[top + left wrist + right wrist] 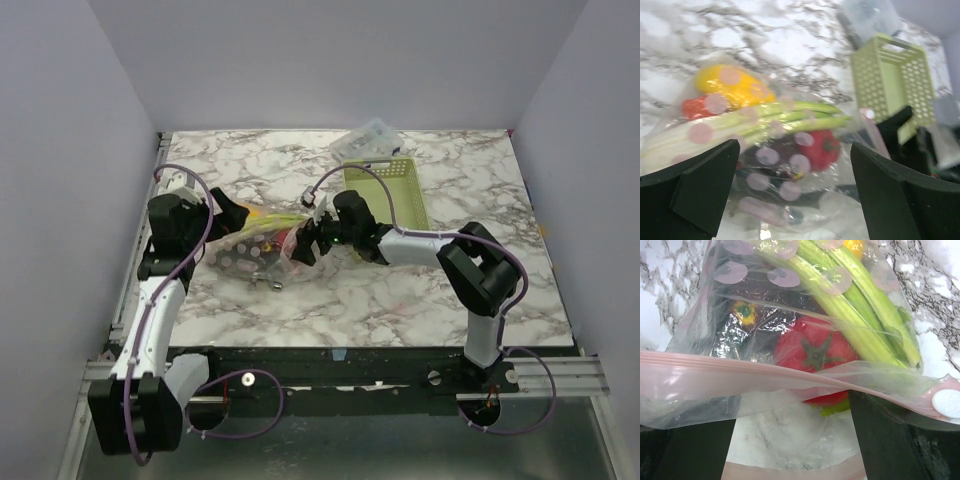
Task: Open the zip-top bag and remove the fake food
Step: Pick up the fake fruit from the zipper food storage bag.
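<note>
The zip-top bag (252,250) lies on the marble between my two arms, with the fake food inside. The left wrist view shows a yellow lemon (735,85), a red chili (699,106), a pale green leek (790,116), a red round fruit (821,147) and a dark eggplant (772,156) through the plastic. My left gripper (795,146) is open just above the bag's closed end. My right gripper (792,410) is open with its fingers inside the bag's parted mouth. The upper pinkish zip strip (765,371) drapes over them. The red fruit (815,357) and leek (860,305) lie just ahead.
A pale green slotted basket (388,196) stands behind the right gripper, also seen as the basket (895,80) in the left wrist view. A clear rigid plastic box (367,140) sits at the basket's far end. White walls enclose the marble table (400,290) on three sides.
</note>
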`<state>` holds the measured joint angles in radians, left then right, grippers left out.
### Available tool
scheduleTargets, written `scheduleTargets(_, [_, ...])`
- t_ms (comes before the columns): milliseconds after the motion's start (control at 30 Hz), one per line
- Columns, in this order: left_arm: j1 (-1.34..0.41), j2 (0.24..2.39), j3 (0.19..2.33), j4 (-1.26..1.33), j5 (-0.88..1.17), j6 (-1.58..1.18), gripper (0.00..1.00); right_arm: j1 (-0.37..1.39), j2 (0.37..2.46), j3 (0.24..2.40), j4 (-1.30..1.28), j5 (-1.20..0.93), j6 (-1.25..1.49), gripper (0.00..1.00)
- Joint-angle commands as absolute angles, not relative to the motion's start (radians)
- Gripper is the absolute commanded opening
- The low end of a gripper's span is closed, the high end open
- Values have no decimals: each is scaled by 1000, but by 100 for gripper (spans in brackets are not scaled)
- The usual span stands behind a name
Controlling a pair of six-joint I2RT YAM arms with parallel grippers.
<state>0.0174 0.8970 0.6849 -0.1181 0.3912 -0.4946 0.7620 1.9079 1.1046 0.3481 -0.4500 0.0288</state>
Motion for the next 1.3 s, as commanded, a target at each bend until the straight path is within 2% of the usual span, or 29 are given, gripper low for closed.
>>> scheduleTargets(0, [91, 1104, 780, -200, 236, -481, 95, 770, 1933, 1147, 351, -467, 37, 91])
scheduleTargets(367, [131, 1469, 979, -267, 174, -400, 97, 771, 1945, 1169, 315, -489, 20, 90])
scheduleTargets(767, [152, 1648, 1052, -321, 288, -380, 98, 772, 1982, 1223, 266, -519, -20, 90])
scheduleTargets(1267, [153, 1720, 1043, -323, 444, -380, 63, 779, 2086, 1342, 183, -466, -48, 91])
